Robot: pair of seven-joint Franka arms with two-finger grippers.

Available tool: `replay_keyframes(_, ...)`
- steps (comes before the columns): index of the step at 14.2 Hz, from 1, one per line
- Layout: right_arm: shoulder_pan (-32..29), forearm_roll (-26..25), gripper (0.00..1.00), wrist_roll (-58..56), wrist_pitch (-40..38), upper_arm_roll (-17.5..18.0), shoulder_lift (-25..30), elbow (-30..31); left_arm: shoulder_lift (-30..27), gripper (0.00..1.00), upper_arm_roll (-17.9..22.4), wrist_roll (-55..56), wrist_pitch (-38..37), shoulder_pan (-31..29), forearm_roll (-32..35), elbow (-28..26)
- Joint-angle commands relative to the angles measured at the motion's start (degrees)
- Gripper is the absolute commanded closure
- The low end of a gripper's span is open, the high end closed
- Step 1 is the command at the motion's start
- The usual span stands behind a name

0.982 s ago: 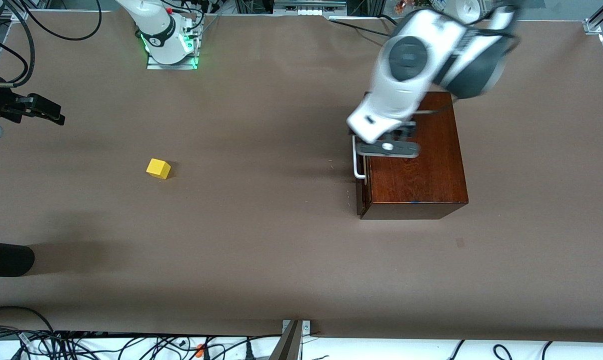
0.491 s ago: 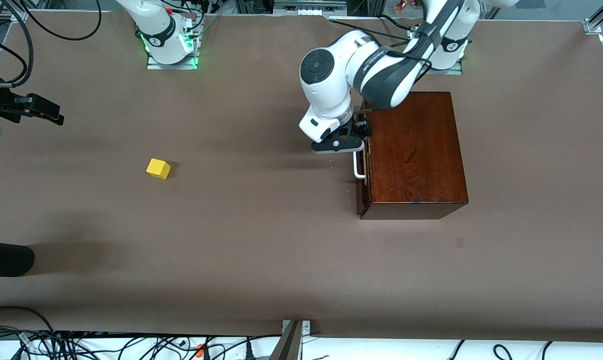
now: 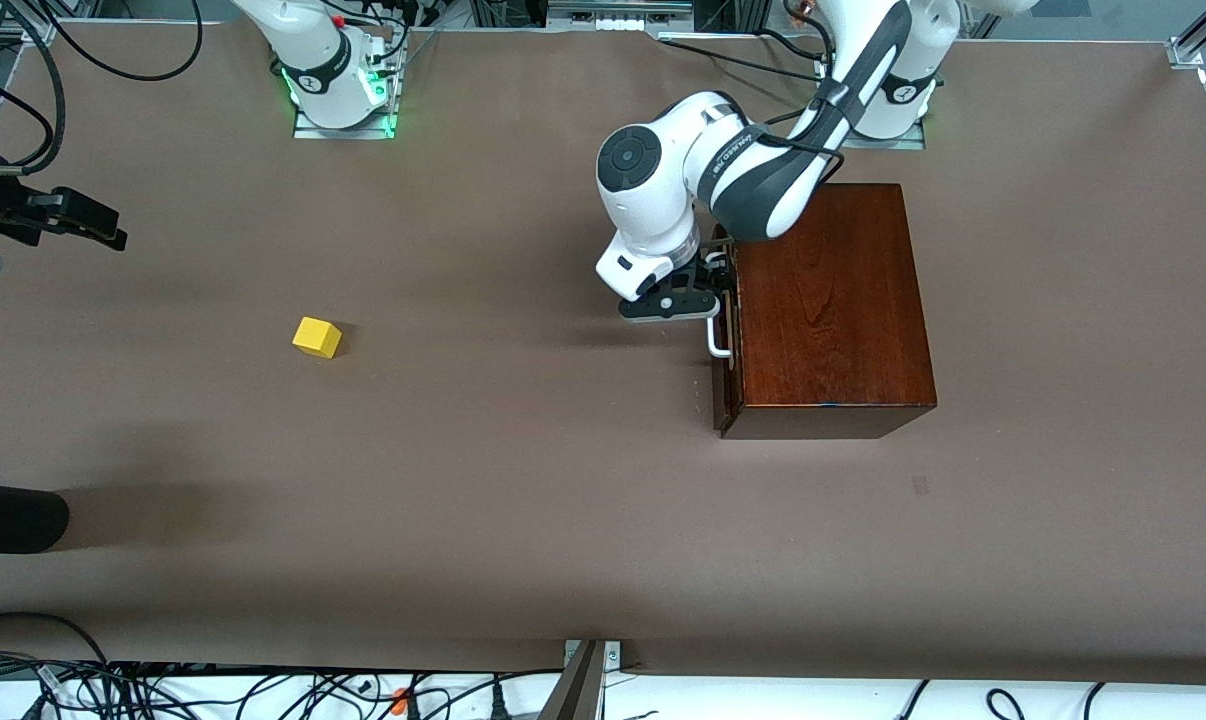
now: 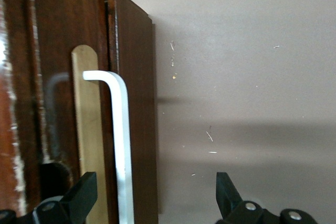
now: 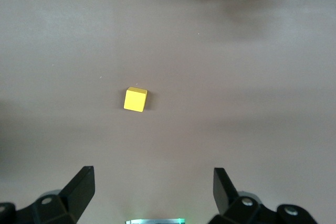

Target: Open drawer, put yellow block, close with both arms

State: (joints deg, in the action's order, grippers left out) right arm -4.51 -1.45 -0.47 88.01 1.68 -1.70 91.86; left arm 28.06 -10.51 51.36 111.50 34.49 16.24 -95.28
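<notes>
Brown matte table [image 3: 523,520] is bare along the edge nearest the front camera. Next in, toward the left arm's end, sits the glossy dark mahogany box [image 3: 831,300]. Its drawer [image 3: 727,372] has a dark reddish-brown front and is pushed in nearly flush — contents can't be seen. The front faces the right arm's end of the table.

Small bright yellow cube [image 3: 317,337] sits alone on the table toward the right arm's end, well apart from the box and about level with the handle in depth. In the right wrist view the same cube [image 5: 135,99] lies on bare surface between and ahead of the spread fingers.

White U-shaped bar handle [image 3: 715,332] stands proud of the drawer front. Left gripper [image 3: 675,303] is at the handle, fingers spread wide. In the left wrist view the bar [image 4: 118,145] runs down between the two fingertips [image 4: 83,192], much closer to that one — neither pad visibly clamps it.

Right gripper [image 3: 83,228] hangs over the table edge at the right arm's end, fingers wide and holding nothing — that arm waits.
</notes>
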Motion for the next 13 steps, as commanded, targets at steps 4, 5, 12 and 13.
replay_keyframes(4,0.2,0.4,0.0,0.4,-0.3,-0.4,-0.2,-0.7,1.5,0.0,0.3,3.3,1.6,0.6,5.4,-1.0)
replay_keyframes(5,0.2,0.4,0.0,0.4,-0.3,-0.4,-0.2,-0.8,1.7,0.0,0.3,3.9,1.7,0.6,5.8,-1.0)
replay_keyframes(12,0.2,0.4,0.0,0.4,-0.3,-0.3,-0.2,-0.7,3.9,0.0,0.2,4.1,4.6,0.7,5.8,-1.0)
replay_keyframes(13,0.1,0.4,0.0,0.4,-0.3,-0.4,-0.2,-0.7,4.1,0.0,0.3,4.1,4.7,0.7,5.8,-1.0)
